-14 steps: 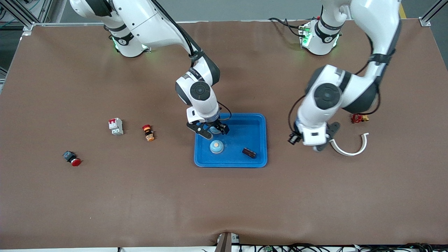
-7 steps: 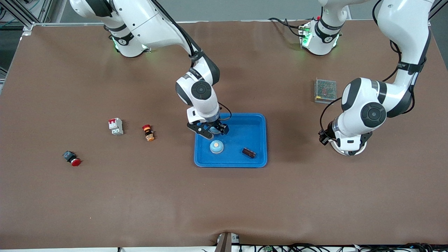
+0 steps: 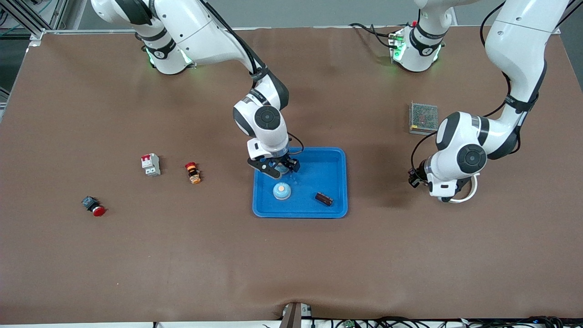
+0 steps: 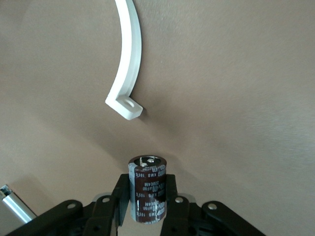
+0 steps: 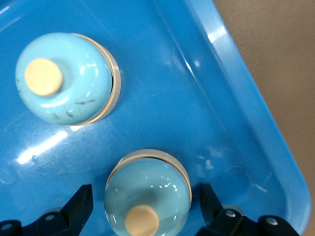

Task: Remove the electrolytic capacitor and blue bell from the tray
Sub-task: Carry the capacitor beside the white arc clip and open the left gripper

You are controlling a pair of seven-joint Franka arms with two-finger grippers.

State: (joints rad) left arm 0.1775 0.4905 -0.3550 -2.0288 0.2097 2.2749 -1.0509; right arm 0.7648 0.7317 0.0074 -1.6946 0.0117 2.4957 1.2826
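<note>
right gripper (image 3: 278, 168) open astride a blue bell (image 5: 147, 194) in tray (image 3: 334, 157) | left gripper (image 4: 147, 206) clamps capacitor (image 4: 147, 189), now swung out over table by white arc (image 4: 129, 64) | capacitor cleared; second bell (image 3: 282, 191) waits

high front overview; two close wrist views

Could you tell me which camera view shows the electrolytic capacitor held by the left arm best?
The left wrist view: the electrolytic capacitor stands upright, clamped in the left tool, its markings visible. In the front view the arm hides it; the right wrist view shows none of it.
</note>
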